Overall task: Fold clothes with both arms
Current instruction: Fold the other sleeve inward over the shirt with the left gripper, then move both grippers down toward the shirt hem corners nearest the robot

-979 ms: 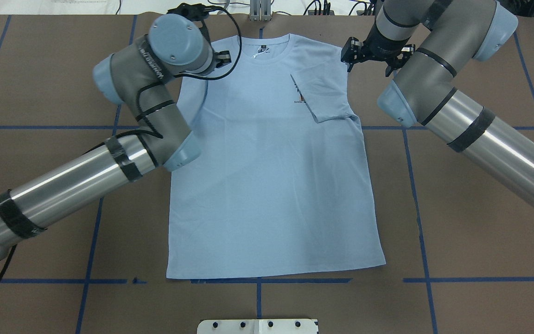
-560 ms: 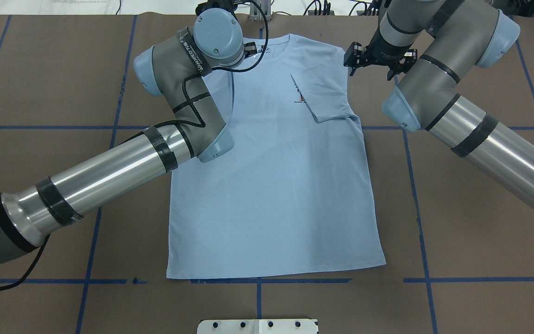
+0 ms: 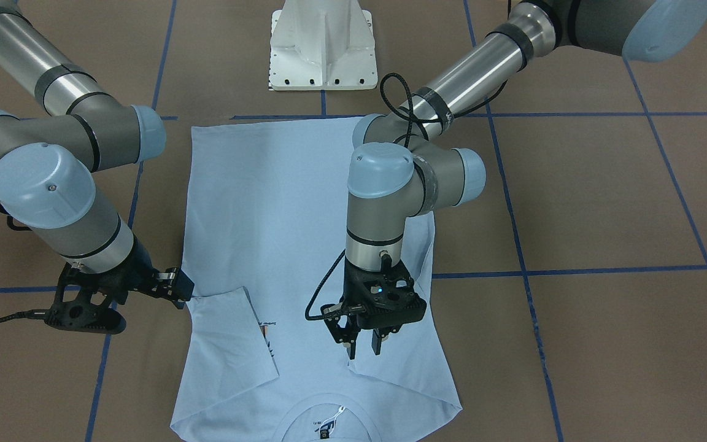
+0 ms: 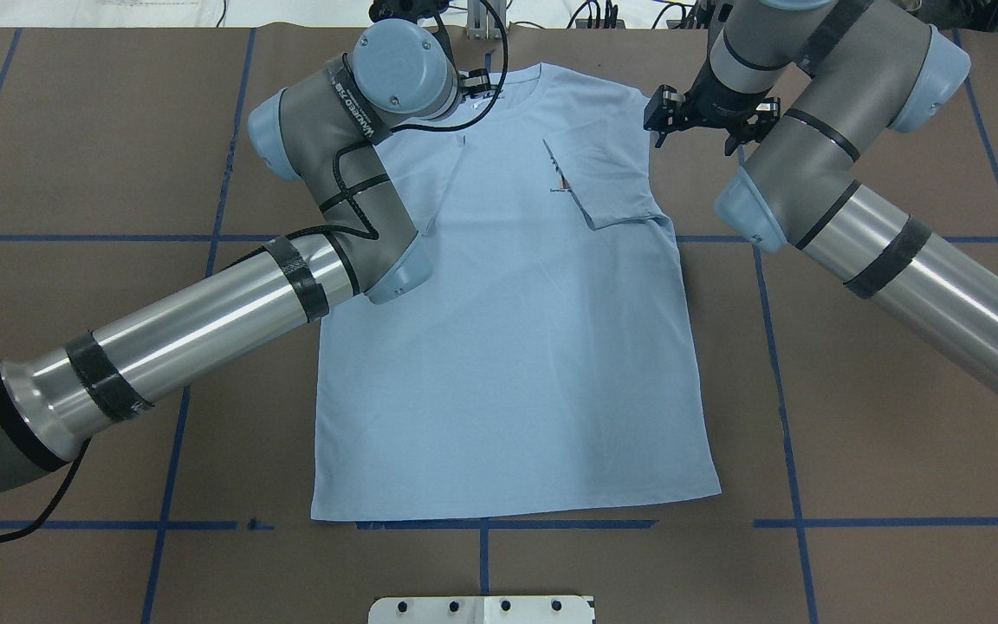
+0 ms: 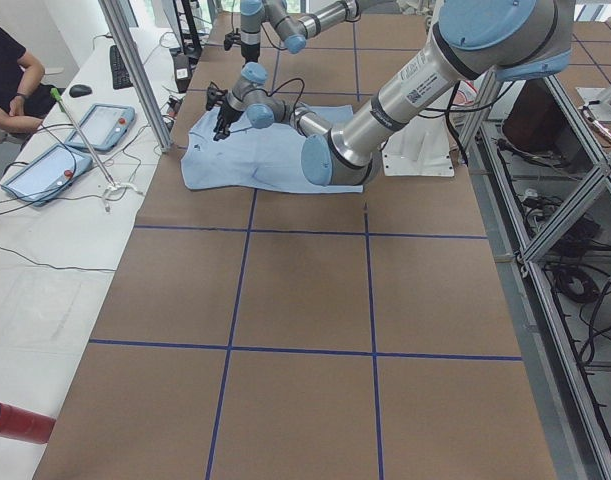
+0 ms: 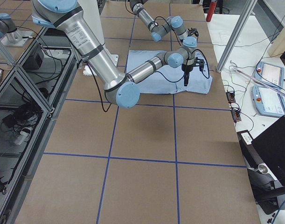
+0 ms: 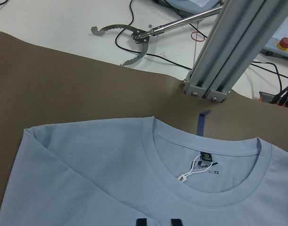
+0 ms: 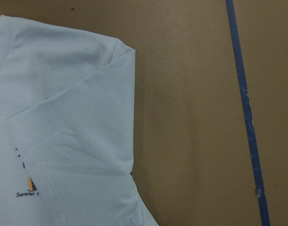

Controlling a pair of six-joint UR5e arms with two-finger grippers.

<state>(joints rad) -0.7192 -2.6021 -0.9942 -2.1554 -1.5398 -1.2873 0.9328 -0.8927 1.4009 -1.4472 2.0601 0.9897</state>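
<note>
A light blue short-sleeved T-shirt (image 4: 508,347) lies flat, chest up, on the brown paper-covered table (image 4: 897,390), which is marked with blue tape lines (image 4: 780,390). Its hem is nearest the white pedestal base (image 3: 323,49) and its collar is at the far edge.

Inside the collar sits a small black square neck label (image 7: 206,157) with a pale mark too small to read. A white paper tag (image 7: 184,178) hangs from it on string, and the grey characters (image 7: 213,172) printed just beside it are illegible. The right-hand sleeve (image 4: 616,186) is folded inward over the chest and hides most of the orange-and-dark print (image 8: 29,184). Beneath the print, a line of dark script begins with what looks like "Summer" and is cut off by the sleeve's hem. White lettering (image 4: 352,102) on the wrist link of the silver-grey left arm (image 4: 204,312) cannot be read with certainty.

The black 2-finger left gripper (image 3: 366,348) points down at a slant over the left-hand sleeve (image 3: 409,368), which is also folded inward. Its fingertips (image 7: 140,222), cut off at the wrist view's lower edge, stand a narrow gap apart, gripping nothing. Whether they touch the cloth cannot be told. In the overhead view the left arm hides that shoulder.

The black right gripper (image 3: 172,287) hangs just beside the shirt's right shoulder, over bare table. Its fingers do not show in its wrist view, and elsewhere they are too small and dark to tell whether they are wide or closed.
</note>
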